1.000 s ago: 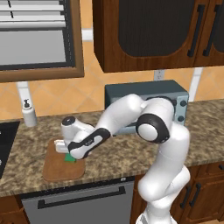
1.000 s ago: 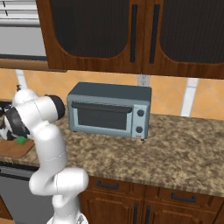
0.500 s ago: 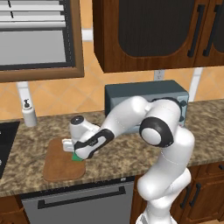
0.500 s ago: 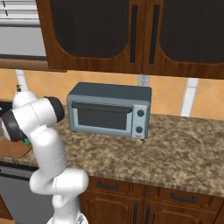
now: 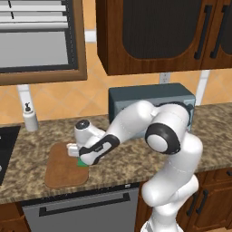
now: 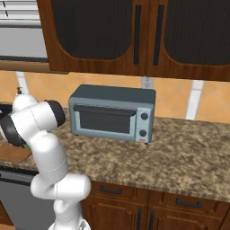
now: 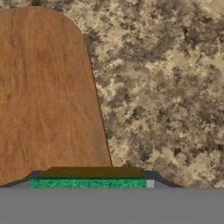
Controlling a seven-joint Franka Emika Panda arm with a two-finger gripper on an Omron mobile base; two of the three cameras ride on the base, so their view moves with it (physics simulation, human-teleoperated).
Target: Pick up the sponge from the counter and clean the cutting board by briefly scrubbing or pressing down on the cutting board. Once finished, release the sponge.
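Sponge (image 5: 82, 161) on cutting board (image 5: 63, 170), at 3 o'clock edge, tabletop (image 5: 136, 154) alongside. Gripper (image 5: 78, 156) low over sponge; jaw spread unclear. Scrub apparently underway or done; release unconfirmed.

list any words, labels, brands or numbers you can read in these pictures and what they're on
No readable text anywhere in these pictures.
Toaster oven: two round knobs and a small red mark on its front, no lettering that can be made out.
Soap bottle: plain white, no label.
Sponge, cutting board, counter, cabinets: no writing or signs.
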